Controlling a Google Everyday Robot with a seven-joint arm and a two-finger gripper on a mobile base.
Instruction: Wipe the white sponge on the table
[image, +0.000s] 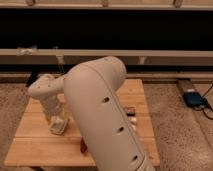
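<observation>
The table (35, 145), light wood planks, fills the lower middle of the camera view. My gripper (55, 122) points straight down at its left part, at the end of the white forearm (45, 90). At the gripper's lower end a small off-white pad, the white sponge (59, 131), rests on the tabletop. I cannot make out whether it is gripped or only pressed. My big upper arm (105, 115) hides the table's middle.
A dark reddish object (83, 146) lies near the table's front edge beside my arm. A small dark item (130, 110) and a pale one (133, 120) lie at the right. A blue device (192, 98) sits on the floor at right. A dark wall with rails runs behind.
</observation>
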